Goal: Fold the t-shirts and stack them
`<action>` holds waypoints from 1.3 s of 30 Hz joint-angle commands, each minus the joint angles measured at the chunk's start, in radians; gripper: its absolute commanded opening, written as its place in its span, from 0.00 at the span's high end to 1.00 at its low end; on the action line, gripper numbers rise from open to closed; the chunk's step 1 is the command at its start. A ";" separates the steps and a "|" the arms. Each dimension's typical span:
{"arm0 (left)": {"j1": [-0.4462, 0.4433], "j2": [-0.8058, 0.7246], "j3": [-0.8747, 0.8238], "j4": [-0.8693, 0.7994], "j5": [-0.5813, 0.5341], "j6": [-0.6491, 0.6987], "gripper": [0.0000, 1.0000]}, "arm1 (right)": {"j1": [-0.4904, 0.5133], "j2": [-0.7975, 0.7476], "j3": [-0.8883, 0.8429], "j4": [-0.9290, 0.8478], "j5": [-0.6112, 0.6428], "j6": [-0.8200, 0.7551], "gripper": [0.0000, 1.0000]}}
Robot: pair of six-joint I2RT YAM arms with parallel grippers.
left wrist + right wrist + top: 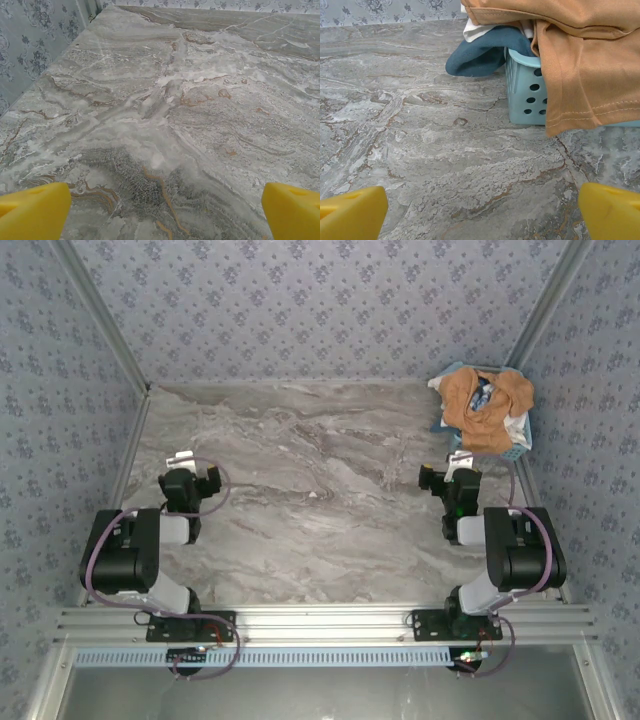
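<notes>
At upper right of the top view, the tan-orange t-shirt (487, 405) drapes over the light blue basket (521, 444), with a white t-shirt (472, 31) and dark blue cloth (480, 55) bunched under it. Lower down, the left gripper (193, 470) and right gripper (452, 472) sit over the marble table (320, 470), jaws wide apart, gripping nothing.

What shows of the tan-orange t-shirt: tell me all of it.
The tan-orange t-shirt is soft, matte cloth, unfolded and crumpled in a heap on top of the light blue basket at the table's far right corner. From above, a bit of blue print shows among its folds. One part drapes over the basket's perforated wall, its stitched hem hanging close to the table. It lies on a white cloth and a dark blue cloth. Nothing grips it.
</notes>
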 commanded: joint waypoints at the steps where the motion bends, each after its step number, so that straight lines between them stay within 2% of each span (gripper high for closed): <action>1: 0.001 -0.003 0.015 0.010 0.010 0.011 0.02 | 0.000 0.003 0.009 0.005 -0.008 -0.009 0.00; 23: 0.001 -0.003 0.017 0.010 0.009 0.011 0.02 | 0.000 0.003 0.011 0.002 -0.009 -0.010 0.00; 25: 0.001 -0.008 0.009 0.027 0.009 0.011 0.02 | 0.006 -0.013 -0.009 0.032 0.054 -0.020 0.00; 26: -0.006 -0.046 0.008 0.002 -0.002 0.016 0.02 | 0.035 -0.066 -0.017 0.007 0.162 -0.037 0.00; 28: -0.063 -0.172 0.052 -0.182 -0.119 0.044 0.02 | 0.130 -0.225 0.035 -0.180 0.356 -0.072 0.00; 29: -0.089 -0.237 0.083 -0.251 -0.163 0.052 0.02 | 0.165 -0.299 0.106 -0.311 0.414 0.014 0.00; 30: -0.094 -0.289 0.095 -0.264 -0.171 0.004 0.02 | 0.157 -0.358 0.191 -0.500 0.356 0.112 0.00; 31: -0.095 -0.319 0.108 -0.275 -0.192 -0.104 0.02 | 0.120 -0.390 0.286 -0.693 0.242 0.252 0.01; 32: -0.092 -0.344 0.148 -0.381 -0.253 -0.284 0.02 | 0.062 -0.401 0.358 -0.784 0.119 0.336 0.00; 33: -0.079 -0.366 0.235 -0.652 -0.295 -0.501 0.02 | 0.019 -0.381 0.392 -0.810 0.080 0.424 0.00; 34: -0.054 -0.372 0.325 -0.880 -0.297 -0.643 0.02 | -0.030 -0.354 0.438 -0.848 0.039 0.453 0.00; 35: -0.022 -0.357 0.407 -1.035 -0.272 -0.749 0.02 | -0.073 -0.307 0.525 -0.939 0.022 0.498 0.00; 37: 0.043 -0.301 0.464 -0.999 -0.021 -0.756 0.02 | -0.101 -0.204 0.724 -1.132 0.072 0.517 0.00; 38: 0.045 -0.271 0.500 -0.976 0.066 -0.755 0.02 | -0.103 -0.161 0.806 -1.207 0.096 0.516 0.00; 39: 0.021 -0.245 0.542 -0.971 0.089 -0.751 0.02 | -0.112 -0.116 0.895 -1.250 0.106 0.503 0.00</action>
